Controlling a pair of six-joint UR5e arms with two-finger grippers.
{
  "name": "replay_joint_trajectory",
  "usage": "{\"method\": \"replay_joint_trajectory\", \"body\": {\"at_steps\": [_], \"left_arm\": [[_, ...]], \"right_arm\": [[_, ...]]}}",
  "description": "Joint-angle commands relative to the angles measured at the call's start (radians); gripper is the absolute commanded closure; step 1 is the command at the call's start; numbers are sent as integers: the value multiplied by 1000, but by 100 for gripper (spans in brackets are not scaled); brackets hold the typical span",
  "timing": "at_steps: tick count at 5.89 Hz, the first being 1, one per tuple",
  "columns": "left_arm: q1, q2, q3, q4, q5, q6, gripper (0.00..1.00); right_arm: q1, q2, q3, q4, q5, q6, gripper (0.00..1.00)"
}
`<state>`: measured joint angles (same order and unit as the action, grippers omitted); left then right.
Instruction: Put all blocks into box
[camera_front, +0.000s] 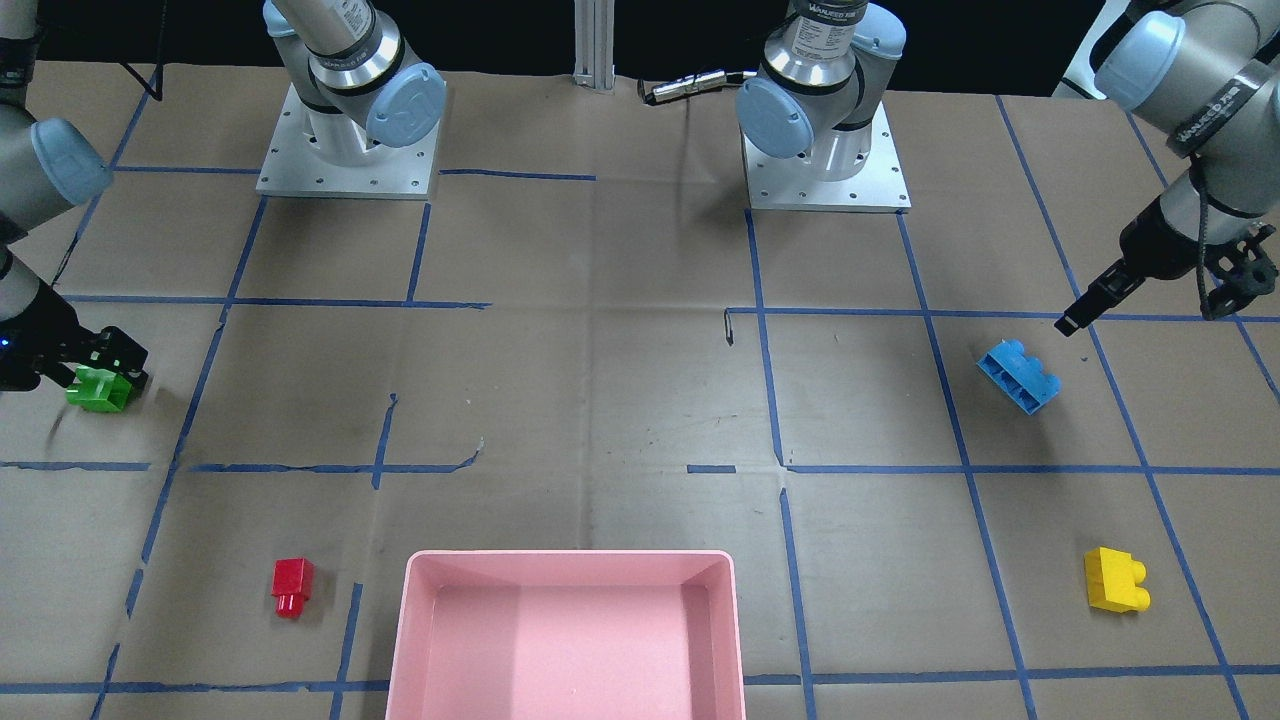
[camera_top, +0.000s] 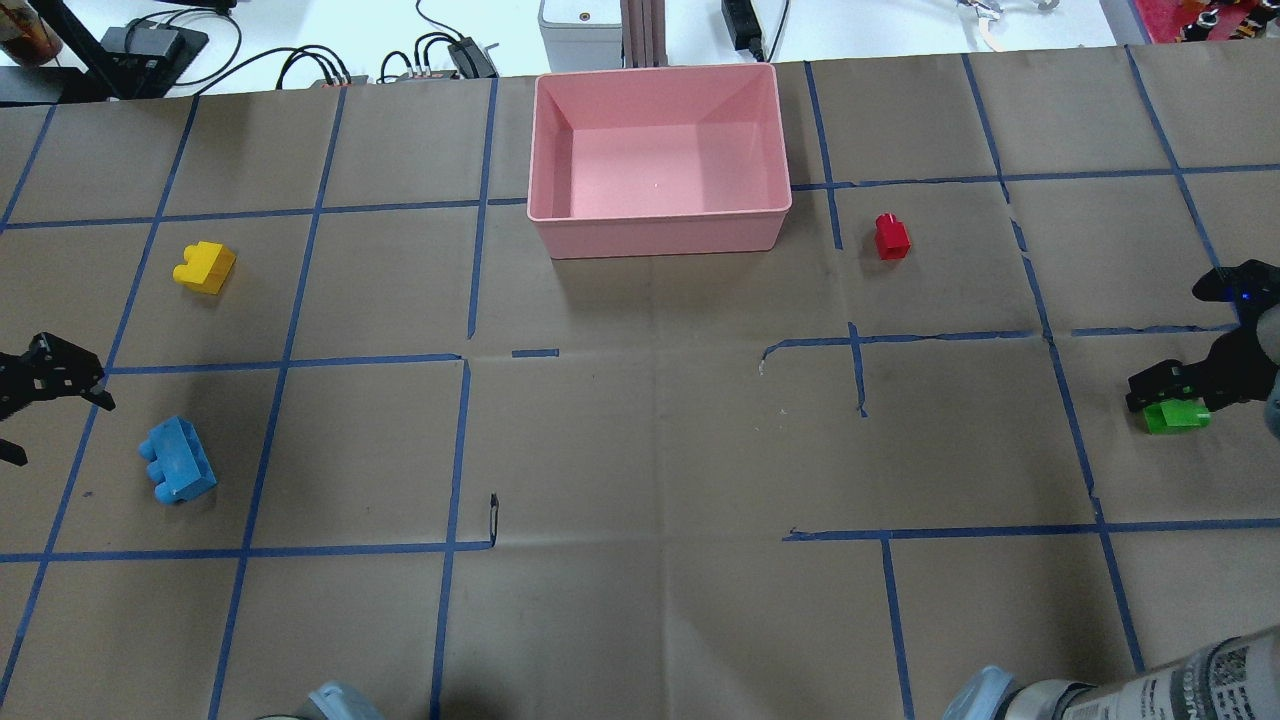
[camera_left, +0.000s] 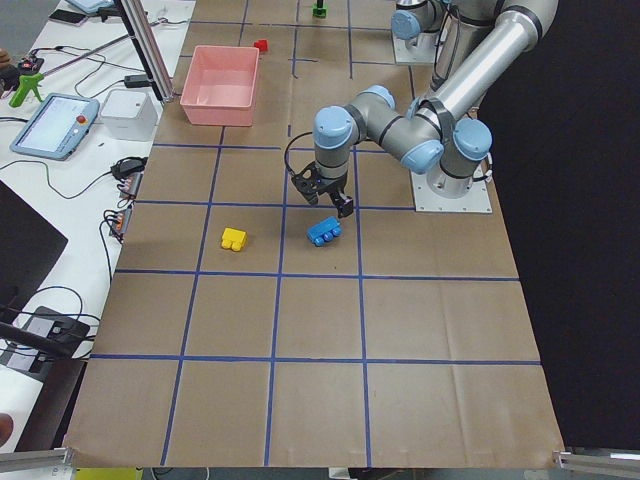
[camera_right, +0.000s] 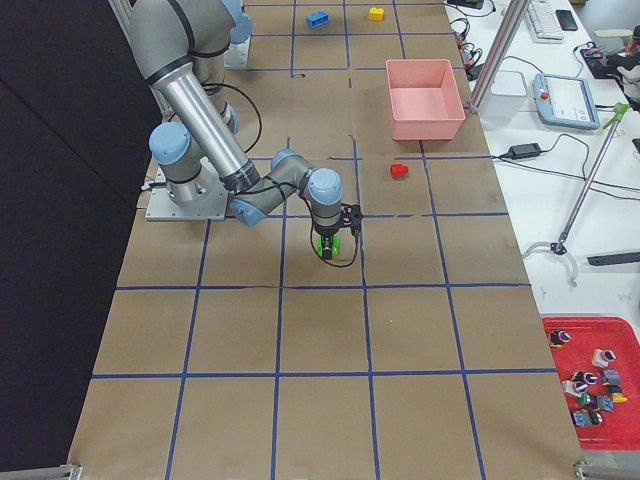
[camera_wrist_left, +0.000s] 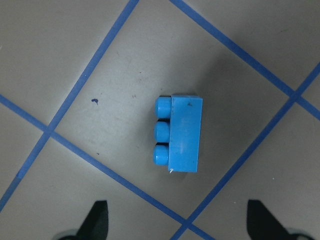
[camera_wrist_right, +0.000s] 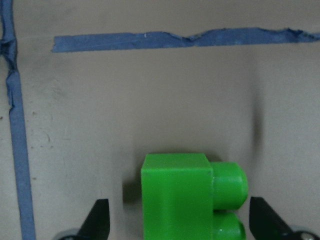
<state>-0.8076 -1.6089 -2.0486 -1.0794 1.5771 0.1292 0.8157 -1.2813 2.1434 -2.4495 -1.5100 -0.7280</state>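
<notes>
Brown paper covers the whole table (camera_top: 650, 450), with blue tape lines (camera_top: 300, 360) cutting it into big squares. Out at the edge farthest from the robot, about mid-table, we've got the shallow pink plastic tray (camera_top: 660, 232), and all we see in it is its own pink floor. All four bricks lie out on the paper.

Nearest the tray is the small red studded plastic brick (camera_top: 891, 236), just off its corner on the robot's right. The small yellow studded plastic brick (camera_top: 204, 267) is well off to the robot's left. The small blue studded plastic brick (camera_top: 178, 460) sits closer to the robot than that, on its side with three studs pointing sideways. The small green studded plastic brick (camera_top: 1175, 416) is well off to the robot's right, also on its side.

The right gripper (camera_wrist_right: 178, 220) is down at the green one, fingers (camera_wrist_right: 100, 220) spread wide, one on each side. We can see a strip of paper between one finger and the brick's flat side, so it's not clamped. The left gripper (camera_wrist_left: 177, 225) is spread just as wide beside the blue brick, which lies ahead of its fingertips rather than between them.

Room-wise, a wide run of paper and tape lies between the left pair of bricks and the right pair, straight in front of the tray's near wall. Both arms are out on opposite sides of the table.
</notes>
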Motion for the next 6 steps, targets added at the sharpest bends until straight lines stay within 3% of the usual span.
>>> {"method": "replay_joint_trajectory", "body": {"at_steps": [1, 2, 3, 4, 5, 6], "left_arm": [[-4, -95, -33, 145, -8, -10, 2], [-8, -165, -39, 218, -9, -8, 3], [-22, -224, -51, 302, -9, -4, 3], [-41, -249, -70, 373, -8, -8, 3], [-44, -252, -103, 418, -9, -10, 3], [-44, -249, -116, 420, -8, -7, 3]], "right_arm": [[-3, -1, 3, -3, -7, -4, 8], [-3, -3, 3, 1, -12, 1, 47], [-3, -3, 3, 3, -12, 1, 77], [-3, -7, 3, 6, -4, 1, 94], [0, -44, -20, 21, -1, -2, 95], [38, -149, -92, 147, 10, 7, 94]]}}
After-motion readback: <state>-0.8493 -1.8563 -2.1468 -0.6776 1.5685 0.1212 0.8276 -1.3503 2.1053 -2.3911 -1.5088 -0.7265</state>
